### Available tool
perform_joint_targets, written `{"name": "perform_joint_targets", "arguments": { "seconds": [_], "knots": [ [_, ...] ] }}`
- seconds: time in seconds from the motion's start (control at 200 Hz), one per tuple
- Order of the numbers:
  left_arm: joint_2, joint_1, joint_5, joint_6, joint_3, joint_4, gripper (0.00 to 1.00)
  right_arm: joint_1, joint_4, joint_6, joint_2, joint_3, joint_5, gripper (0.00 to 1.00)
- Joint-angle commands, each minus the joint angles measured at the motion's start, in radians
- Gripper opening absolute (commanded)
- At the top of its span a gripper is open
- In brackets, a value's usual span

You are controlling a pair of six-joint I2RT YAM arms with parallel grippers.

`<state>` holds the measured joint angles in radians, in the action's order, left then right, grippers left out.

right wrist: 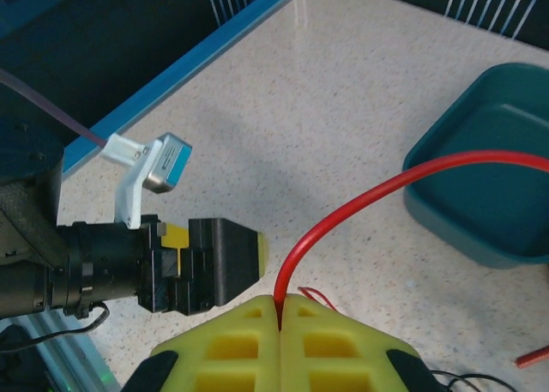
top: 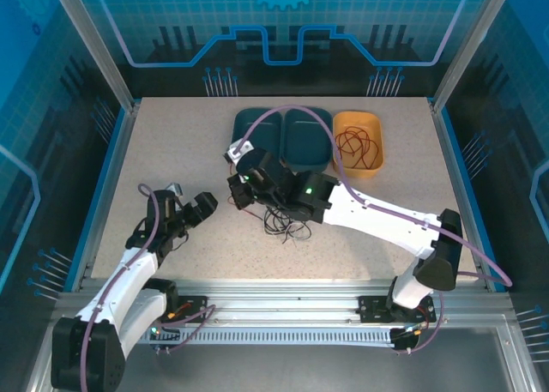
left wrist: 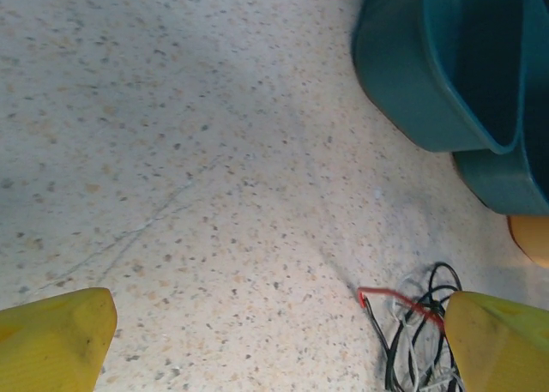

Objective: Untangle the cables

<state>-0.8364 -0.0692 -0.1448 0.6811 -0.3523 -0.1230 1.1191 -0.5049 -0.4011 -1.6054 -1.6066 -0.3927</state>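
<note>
The left gripper (top: 190,200) hovered over the near left part of the speckled table (top: 163,143). Its yellow-padded fingers (left wrist: 51,340) stood wide apart with nothing between them. Its wrist view looked across bare tabletop between the two pads.

Just to its right, near the middle of the table, lay a loose tangle of cables (top: 283,222). In the left wrist view the tangle (left wrist: 419,332) showed black, white and red strands looped over one another, with a red end poking out to the left. It sat a little way off from the left gripper's right-hand pad; they did not touch.

Directly above and just beyond the tangle, the right gripper (right wrist: 280,306) was clamped tight on the red cable (right wrist: 369,191). The fingers met with the wire pinched between them. From there the red cable arced away toward the far side of the table. The right arm reached in across the table from the right to get there. The open left gripper faced it from close by.

At the far edge stood two teal bins (top: 300,139) side by side, both empty as far as could be seen. An orange bin (top: 358,114) stood touching them on the right. A dark coil of wire (top: 356,143) lay inside the orange bin.
</note>
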Motion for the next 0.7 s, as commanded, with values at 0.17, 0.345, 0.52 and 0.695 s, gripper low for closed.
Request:
{"name": "perform_joint_targets", "arguments": {
  "seconds": [0.17, 0.345, 0.52, 0.695],
  "knots": [
    [0.012, -0.103, -0.071, -0.049, -0.013, 0.118, 0.99, -0.032, -0.04, -0.016, 0.074, -0.042, -0.066, 0.0],
    [-0.013, -0.182, -0.061, -0.092, -0.03, 0.168, 0.99, -0.071, -0.033, -0.028, 0.099, -0.061, -0.054, 0.0],
    [-0.069, -0.216, -0.045, -0.086, -0.043, 0.207, 0.99, -0.132, -0.044, -0.009, 0.118, -0.111, 0.001, 0.0],
    [-0.107, -0.242, -0.026, -0.086, -0.068, 0.238, 0.99, -0.198, -0.055, 0.011, 0.13, -0.148, 0.047, 0.0]
  ]
}}
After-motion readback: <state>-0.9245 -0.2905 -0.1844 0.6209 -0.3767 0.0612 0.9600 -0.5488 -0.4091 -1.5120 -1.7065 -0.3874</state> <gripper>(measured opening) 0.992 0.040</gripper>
